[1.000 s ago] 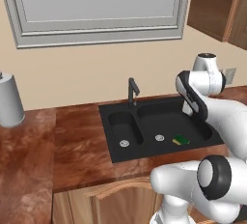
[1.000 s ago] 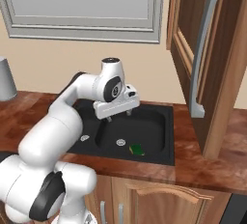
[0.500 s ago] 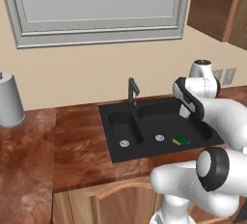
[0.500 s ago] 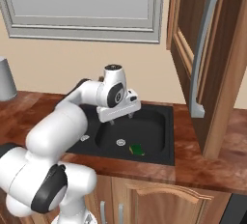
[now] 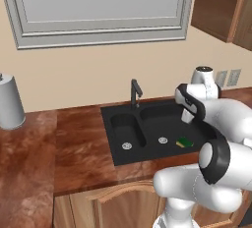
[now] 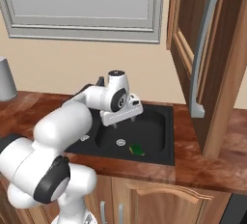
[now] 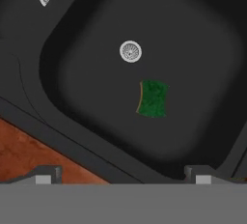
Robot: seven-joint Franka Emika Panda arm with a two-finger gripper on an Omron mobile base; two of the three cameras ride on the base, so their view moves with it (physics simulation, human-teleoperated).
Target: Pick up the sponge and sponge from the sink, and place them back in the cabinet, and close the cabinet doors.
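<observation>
A green-topped sponge (image 7: 153, 98) is seen lying flat on the floor of the right basin of the black sink (image 5: 118, 146), just beside the round drain (image 7: 130, 51). The gripper (image 6: 123, 123) is held above that basin with its jaws spread wide, and nothing is gripped.

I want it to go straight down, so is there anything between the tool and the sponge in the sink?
Nothing visible. The sponge lies alone on the bare floor of the sink basin beside the drain, and the open tool hangs above that basin with empty space beneath it.
</observation>
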